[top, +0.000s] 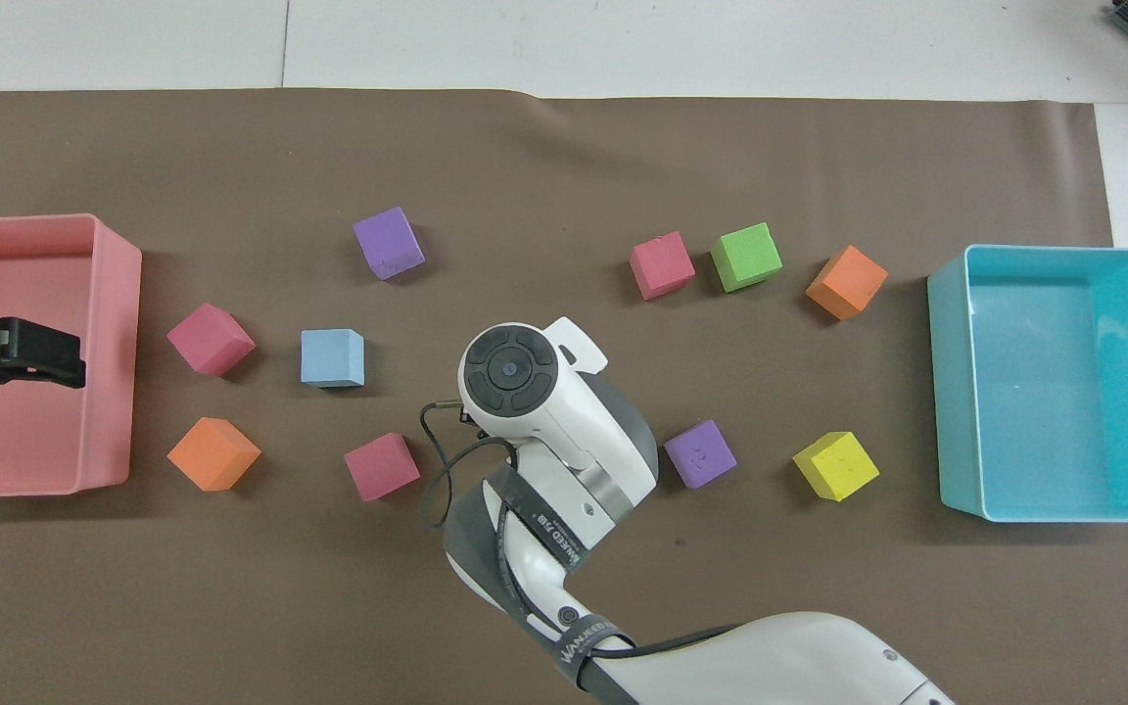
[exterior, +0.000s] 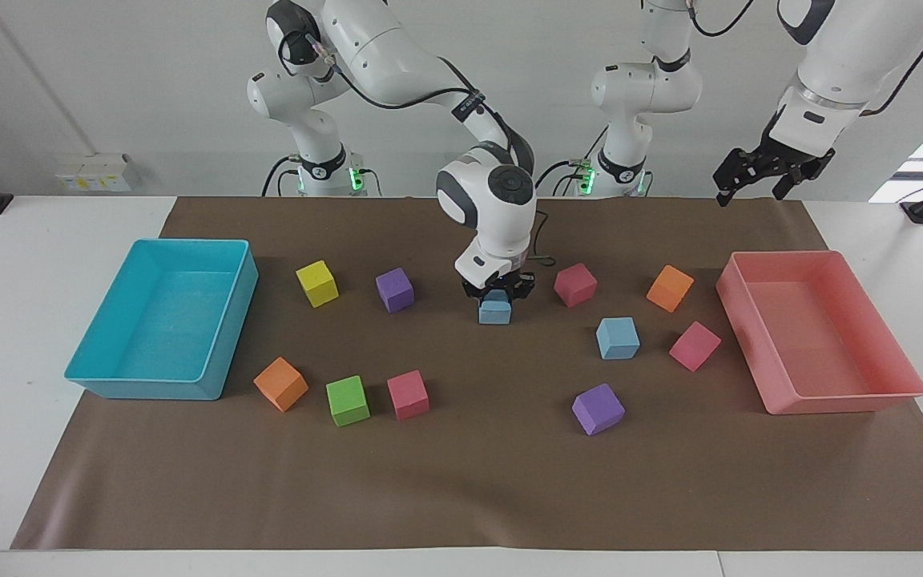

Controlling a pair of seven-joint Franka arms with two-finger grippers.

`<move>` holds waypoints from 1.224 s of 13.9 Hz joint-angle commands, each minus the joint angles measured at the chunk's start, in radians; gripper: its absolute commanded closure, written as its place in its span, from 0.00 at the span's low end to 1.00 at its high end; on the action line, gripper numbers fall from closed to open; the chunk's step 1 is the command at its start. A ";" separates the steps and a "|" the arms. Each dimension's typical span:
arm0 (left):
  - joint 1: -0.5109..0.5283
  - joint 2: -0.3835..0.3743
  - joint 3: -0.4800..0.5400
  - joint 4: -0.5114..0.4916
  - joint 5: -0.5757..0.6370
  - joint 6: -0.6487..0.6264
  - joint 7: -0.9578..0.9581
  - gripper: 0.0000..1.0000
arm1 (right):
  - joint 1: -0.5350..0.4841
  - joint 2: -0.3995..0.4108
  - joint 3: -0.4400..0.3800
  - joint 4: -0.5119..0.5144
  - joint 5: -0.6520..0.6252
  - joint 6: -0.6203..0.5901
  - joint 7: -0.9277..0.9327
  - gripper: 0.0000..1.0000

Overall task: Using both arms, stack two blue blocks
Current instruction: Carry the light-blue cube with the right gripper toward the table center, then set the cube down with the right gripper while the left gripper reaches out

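Observation:
One blue block [exterior: 495, 311] sits between the fingers of my right gripper [exterior: 496, 297], which is shut on its upper half. It is low at the brown mat [exterior: 461, 481], between a purple cube [exterior: 395, 289] and a pink cube [exterior: 575, 284]. In the overhead view the right wrist [top: 510, 370] hides this block. The other blue block [exterior: 618, 338] [top: 332, 357] lies free on the mat, toward the left arm's end. My left gripper [exterior: 754, 188] [top: 70, 357] waits open and empty, high over the pink tray [exterior: 894, 393] [top: 114, 245].
A turquoise tray [exterior: 225, 361] stands at the right arm's end. Loose cubes lie scattered on the mat: yellow [exterior: 317, 283], two orange [exterior: 280, 384] [exterior: 670, 288], green [exterior: 348, 400], two more pink [exterior: 408, 394] [exterior: 694, 345] and another purple [exterior: 598, 409].

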 commanded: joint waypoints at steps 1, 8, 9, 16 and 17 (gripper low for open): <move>0.002 -0.007 -0.004 0.003 -0.002 -0.001 0.008 0.00 | -0.012 -0.008 0.009 -0.011 -0.008 0.022 0.034 0.24; -0.009 -0.003 -0.071 -0.014 -0.059 0.016 -0.088 0.00 | -0.091 -0.144 0.005 -0.037 0.015 -0.032 0.042 0.10; -0.033 0.006 -0.084 -0.032 -0.059 0.045 -0.131 0.00 | -0.113 -0.173 0.005 -0.060 0.044 -0.032 0.023 0.10; -0.173 0.011 -0.082 -0.383 -0.097 0.446 -0.203 0.00 | -0.257 -0.250 0.004 -0.218 0.390 0.092 -0.329 0.20; -0.178 0.009 -0.084 -0.458 -0.097 0.538 -0.206 0.00 | -0.269 -0.265 0.004 -0.264 0.444 0.147 -0.381 0.27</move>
